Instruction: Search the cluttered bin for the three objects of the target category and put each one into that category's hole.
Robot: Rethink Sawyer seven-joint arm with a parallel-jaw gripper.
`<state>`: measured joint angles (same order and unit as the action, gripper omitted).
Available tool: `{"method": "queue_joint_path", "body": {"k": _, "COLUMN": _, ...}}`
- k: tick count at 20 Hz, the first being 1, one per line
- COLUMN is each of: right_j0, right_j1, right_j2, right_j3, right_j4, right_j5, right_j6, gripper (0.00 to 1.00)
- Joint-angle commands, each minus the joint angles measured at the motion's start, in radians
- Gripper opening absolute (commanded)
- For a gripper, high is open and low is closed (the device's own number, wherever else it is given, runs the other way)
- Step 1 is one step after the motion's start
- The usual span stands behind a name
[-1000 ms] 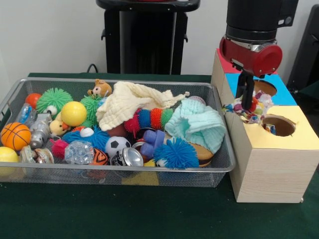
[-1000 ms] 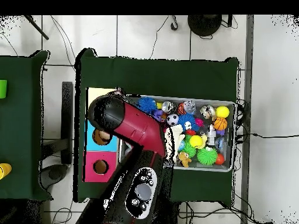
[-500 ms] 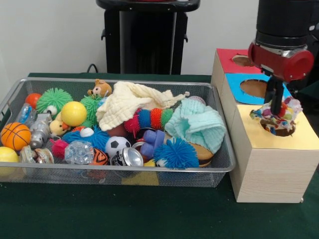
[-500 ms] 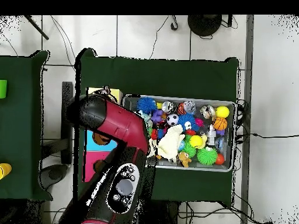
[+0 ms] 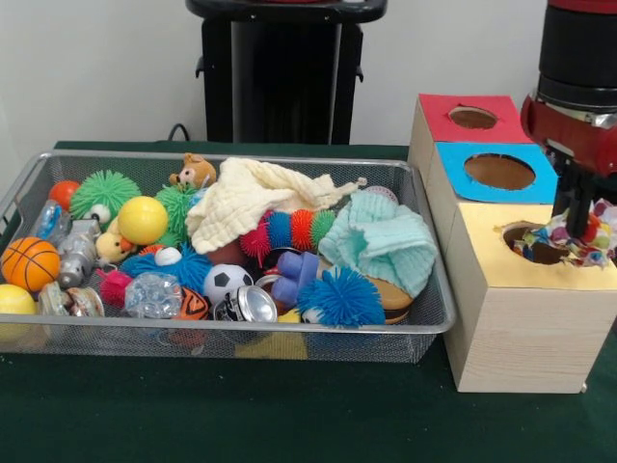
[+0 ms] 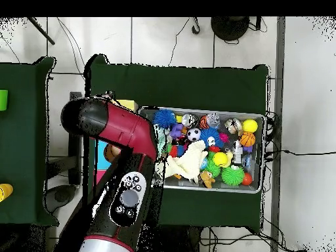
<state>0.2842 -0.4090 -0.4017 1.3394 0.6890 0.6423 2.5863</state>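
The robot's dark gripper (image 5: 581,214) is pinching a white cloth piece blotched with colours (image 5: 578,241) at three o'clock of the yellow-surround round hole (image 5: 535,243), not yet dropping it in.

Front camera faces the bin (image 5: 222,183); overhead looks straight down on it.

Arm (image 6: 121,131) hides the boxes overhead; claw (image 5: 581,224) state unclear.
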Motion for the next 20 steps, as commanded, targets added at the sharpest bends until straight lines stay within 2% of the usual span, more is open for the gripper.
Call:
{"method": "queue_joint_path", "body": {"k": 1, "right_j0": -0.051, "right_j1": 0.083, "right_j2": 0.009, "right_j3": -0.185, "right_j4": -0.008, "right_j5": 0.188, "right_j6": 0.316, "gripper": 0.00}}
{"method": "queue_joint_path", "body": {"k": 20, "right_j0": -0.126, "right_j1": 0.304, "right_j2": -0.078, "right_j3": -0.599, "right_j4": 0.003, "right_j5": 0.395, "right_j6": 0.374, "gripper": 0.00}}
